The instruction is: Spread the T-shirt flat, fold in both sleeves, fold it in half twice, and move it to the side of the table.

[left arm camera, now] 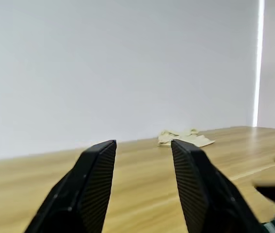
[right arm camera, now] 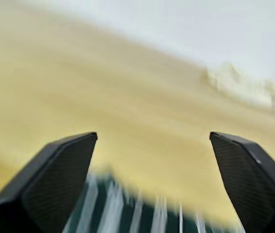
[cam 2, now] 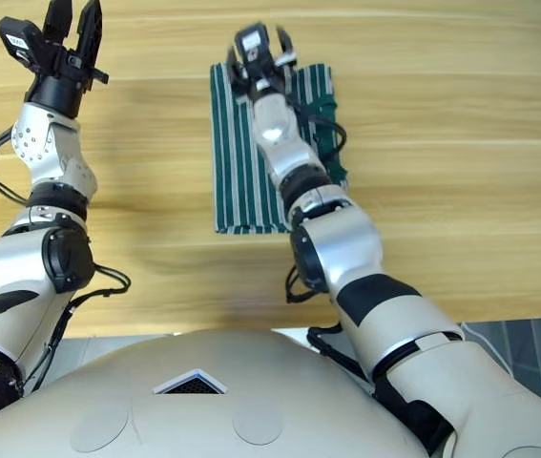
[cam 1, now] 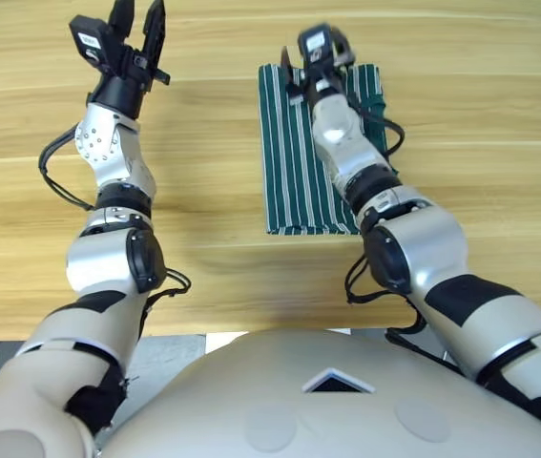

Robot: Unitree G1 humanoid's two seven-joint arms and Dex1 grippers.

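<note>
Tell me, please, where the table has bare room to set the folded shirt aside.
The light wooden table lies bare right of the green-and-white striped folded T-shirt, and between its left edge and the left arm. A strip runs free along the near edge. The shirt's far end is crowded, under the right claw.

Wooden table [cam 1: 203, 277] stretching wide; white wall [left arm camera: 127, 63] rising behind far edge; light strip [left arm camera: 259, 58] glowing; grey floor [cam 2: 537, 334] peeking below near edge.

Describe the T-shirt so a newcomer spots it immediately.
On the wooden table, beneath the right claw, lies the T-shirt, folded into a rectangle. Its green-and-white stripes set it apart from the pale cloth farther off.
</note>
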